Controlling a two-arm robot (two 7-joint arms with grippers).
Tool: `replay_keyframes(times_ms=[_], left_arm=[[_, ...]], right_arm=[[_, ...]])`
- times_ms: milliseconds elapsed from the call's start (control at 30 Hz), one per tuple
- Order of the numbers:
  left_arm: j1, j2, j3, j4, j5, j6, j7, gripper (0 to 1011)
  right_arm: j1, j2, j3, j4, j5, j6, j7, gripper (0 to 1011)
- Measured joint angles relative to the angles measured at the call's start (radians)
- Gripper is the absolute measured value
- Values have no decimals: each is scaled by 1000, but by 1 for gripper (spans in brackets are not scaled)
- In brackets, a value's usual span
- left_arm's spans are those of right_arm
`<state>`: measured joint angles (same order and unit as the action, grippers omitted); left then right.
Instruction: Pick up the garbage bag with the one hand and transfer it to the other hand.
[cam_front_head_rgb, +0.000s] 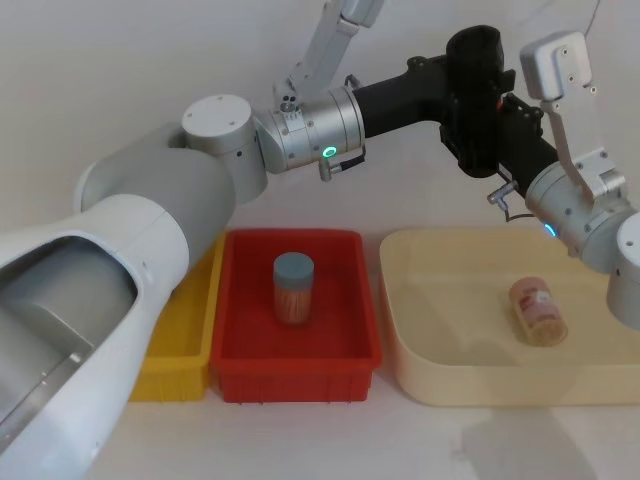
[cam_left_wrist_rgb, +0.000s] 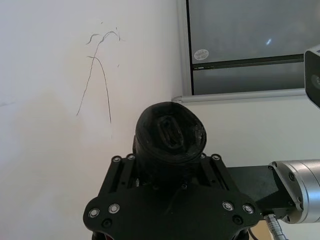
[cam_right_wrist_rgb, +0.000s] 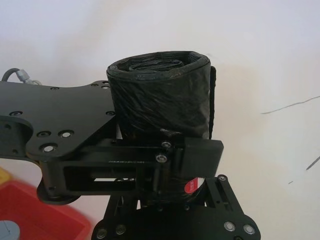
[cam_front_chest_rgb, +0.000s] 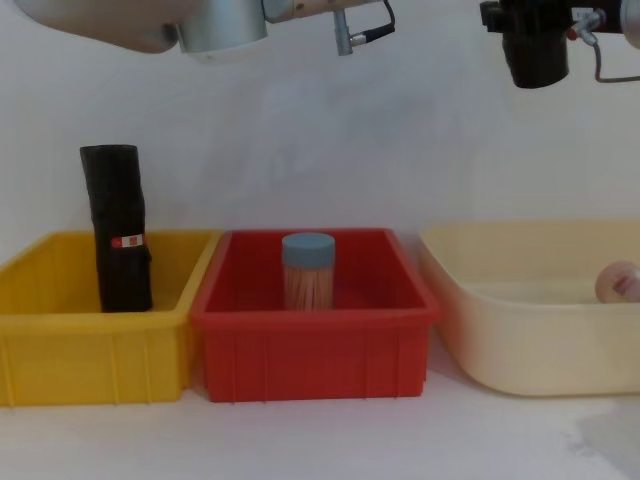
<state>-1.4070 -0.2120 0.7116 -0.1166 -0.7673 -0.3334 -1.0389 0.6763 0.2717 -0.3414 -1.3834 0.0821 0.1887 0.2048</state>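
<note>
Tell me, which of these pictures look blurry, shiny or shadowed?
Right wrist view: the red bin at the corner is blurred, while the garbage bag is sharp with a faint sheen. Chest view: soft shadow on the wall above the bins. Head view: even light, no glare.

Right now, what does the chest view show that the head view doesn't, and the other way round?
Chest view alone: a second black roll with a small label, upright in the yellow bin. Head view alone: both claws, left claw and right claw, meeting at the garbage bag high above the bins. Shared: the red bin holding a blue-lidded jar, and the cream tub.
</note>
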Motion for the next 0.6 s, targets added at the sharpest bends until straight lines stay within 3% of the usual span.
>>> replay_keyframes(times_ms=[333, 600], left_arm=[[0, 0, 0, 0, 0, 0, 0, 771], [0, 0, 0, 0, 0, 0, 0, 991]], right_arm=[[-1, -1, 6, 1, -6, 8, -9, 552], [-9, -5, 29, 2, -20, 42, -53, 552]])
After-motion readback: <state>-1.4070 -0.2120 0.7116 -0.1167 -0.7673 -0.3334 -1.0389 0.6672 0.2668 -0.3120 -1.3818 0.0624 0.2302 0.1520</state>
